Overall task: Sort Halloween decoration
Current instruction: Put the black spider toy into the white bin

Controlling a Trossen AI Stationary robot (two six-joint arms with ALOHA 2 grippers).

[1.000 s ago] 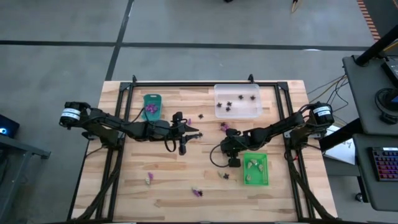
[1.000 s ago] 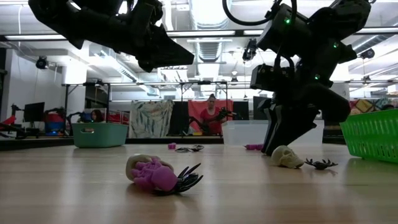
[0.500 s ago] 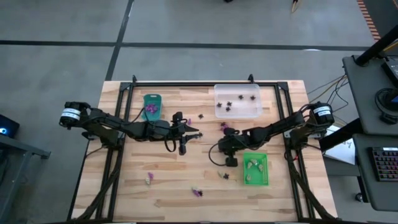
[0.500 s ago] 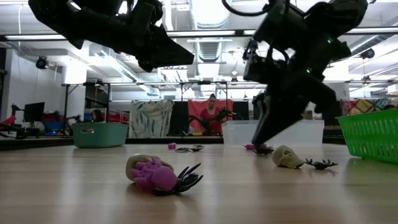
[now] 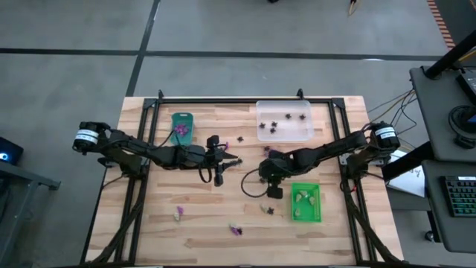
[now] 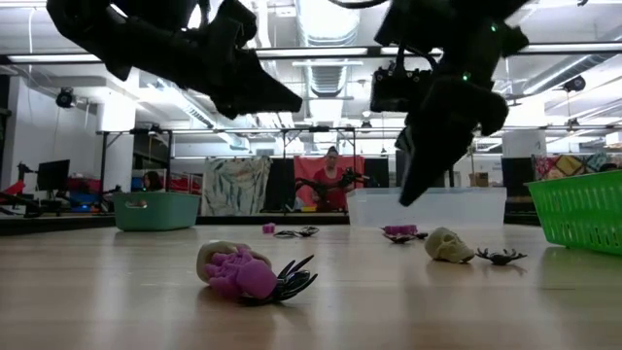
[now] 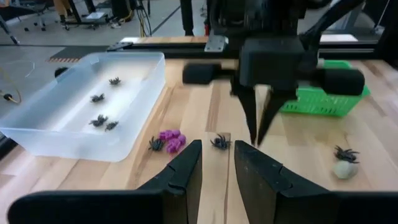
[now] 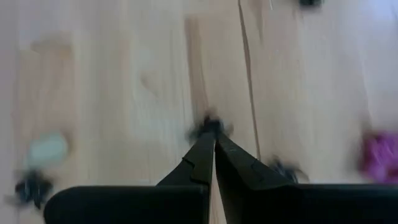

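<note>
Pale wooden plank counter (image 5: pixel 223 216) framed by black rails, set on grey floor; behind it, from the low view only, a large workshop with ceiling lights, draped cloth and a person seated far back. On the counter: clear rectangular plastic tray (image 5: pixel 285 120) with several black spider trinkets inside, bright green mesh tray (image 5: pixel 306 202) with pale cream pieces, smaller teal tray (image 5: pixel 181 125) with purple pieces.

Left hand (image 5: pixel 236 159) raised over the counter's middle, fingers a narrow gap apart, nothing seen between them. Right hand (image 5: pixel 263 170) just opposite, lifted off the wood, fingers pinched together with nothing seen held, a tiny black spider (image 8: pixel 211 126) on the wood below the tips in the right wrist view.

Loose Halloween decoration (image 6: pixel 251 272) scattered on the wood: from the low view, a purple lump against a cream piece and a black spider up front; a cream plastic skull (image 6: pixel 447 244) farther right. From the left wrist view alone, a purple cluster (image 7: pixel 170 139) near the clear tray.
</note>
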